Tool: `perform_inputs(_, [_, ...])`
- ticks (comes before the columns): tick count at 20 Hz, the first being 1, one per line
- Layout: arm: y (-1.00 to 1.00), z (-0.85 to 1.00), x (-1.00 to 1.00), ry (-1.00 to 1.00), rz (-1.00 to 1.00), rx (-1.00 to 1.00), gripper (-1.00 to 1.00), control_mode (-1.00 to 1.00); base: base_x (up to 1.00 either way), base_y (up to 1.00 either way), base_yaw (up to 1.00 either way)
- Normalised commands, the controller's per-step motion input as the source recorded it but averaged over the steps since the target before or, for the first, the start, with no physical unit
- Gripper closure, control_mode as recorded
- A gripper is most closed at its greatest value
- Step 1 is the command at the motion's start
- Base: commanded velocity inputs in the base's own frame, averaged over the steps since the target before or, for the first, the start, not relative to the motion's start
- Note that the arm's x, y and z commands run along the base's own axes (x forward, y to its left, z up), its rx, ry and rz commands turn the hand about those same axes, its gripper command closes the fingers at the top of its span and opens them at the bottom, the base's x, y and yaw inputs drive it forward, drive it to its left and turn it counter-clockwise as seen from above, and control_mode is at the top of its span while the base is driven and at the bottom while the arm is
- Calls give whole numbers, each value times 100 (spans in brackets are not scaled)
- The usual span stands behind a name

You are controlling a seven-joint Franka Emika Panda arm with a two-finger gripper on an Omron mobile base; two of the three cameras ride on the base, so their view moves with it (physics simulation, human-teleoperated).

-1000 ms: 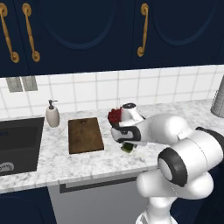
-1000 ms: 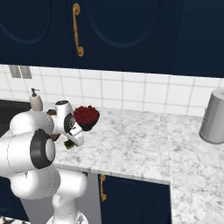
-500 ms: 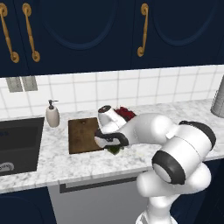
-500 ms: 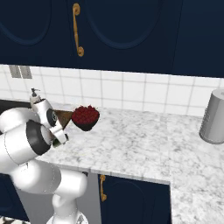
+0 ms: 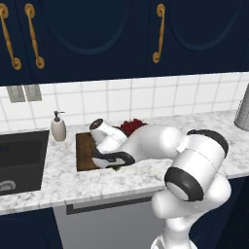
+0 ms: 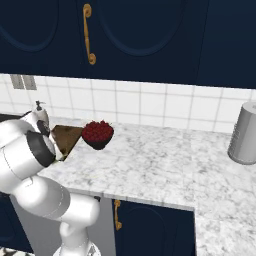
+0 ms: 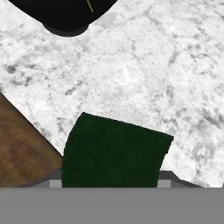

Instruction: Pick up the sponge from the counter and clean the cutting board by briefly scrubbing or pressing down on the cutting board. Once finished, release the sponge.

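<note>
One sponge [image 7: 114, 153] is seen in the hand view, lodged between the two finger tips with its dark green scrub face turned to the camera; its yellow body is hidden beneath. The jaws are judged to be pinching the sponge, partly closed on its two short ends, so that its longer visible side runs across from tip to tip. Whether the sponge rests on the surface or is carried just above it cannot be told.

Most of the sponge lies over bare marbled bench [image 7: 144, 74]. The cutting board [image 7: 22, 144] is found just beside it, its dark-brown edge running diagonally and meeting the sponge's lower left corner in the hand view. The coming move is therefore judged to be a short shift sideways onto the board, then a press downward.

From the left base camera, the board [image 5: 85, 153] is partly covered by the hand. A dark bowl [image 7: 65, 17] of red fruit stands near the board's far corner and should be kept clear of.
</note>
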Motion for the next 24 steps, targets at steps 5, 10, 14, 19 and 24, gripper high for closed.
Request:
perform_inputs(5, [46, 16, 0, -16, 3, -7, 100, -100, 0, 0, 0])
perform_inputs(10, [32, 11, 4, 3, 21, -5, 100, -100, 0, 0, 0])
perform_inputs(14, [53, 7, 9, -1, 14, -17, 100, -100, 0, 0, 0])
perform_inputs(19, [39, 0, 13, -7, 2, -12, 100, -100, 0, 0, 0])
perform_inputs(24, [21, 0, 29, 0, 0, -6, 100, -100, 0, 0, 0])
